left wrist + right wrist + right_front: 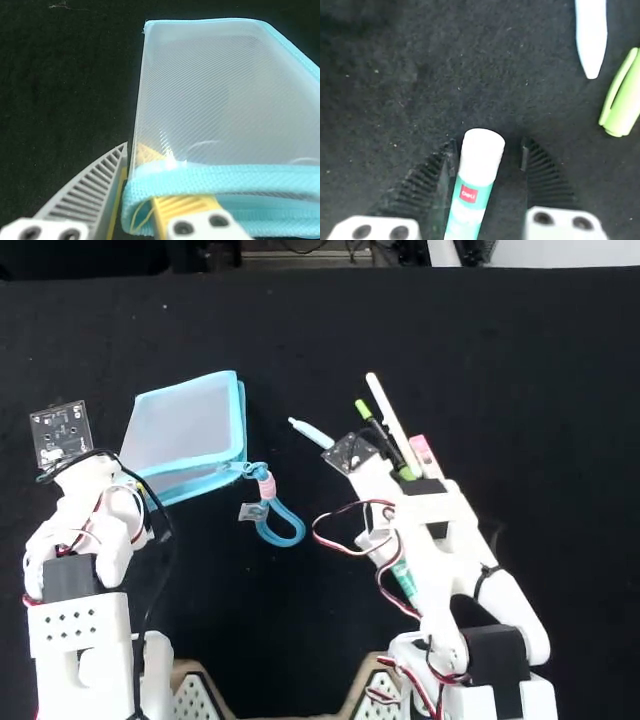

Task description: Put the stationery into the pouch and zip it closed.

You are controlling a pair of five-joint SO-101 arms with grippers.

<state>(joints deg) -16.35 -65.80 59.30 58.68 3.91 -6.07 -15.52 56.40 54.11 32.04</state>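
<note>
Left claw (pixel 133 150) pinches the pouch (pixel 215 100) corner. Right claw (pixel 488 145) sits half open around a glue stick (pixel 476 172), 1 side gapped; closing off-centre could roll it away.

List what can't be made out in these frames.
- Pouch mouth: open or zipped unclear; the left arm covers its corner in the high view, and the left wrist view crops it.
- Teal item under the right arm, high view: mostly hidden by arm and wires.
- White-capped stick in the right gripper: body cut off by the right wrist view's edge.
</note>
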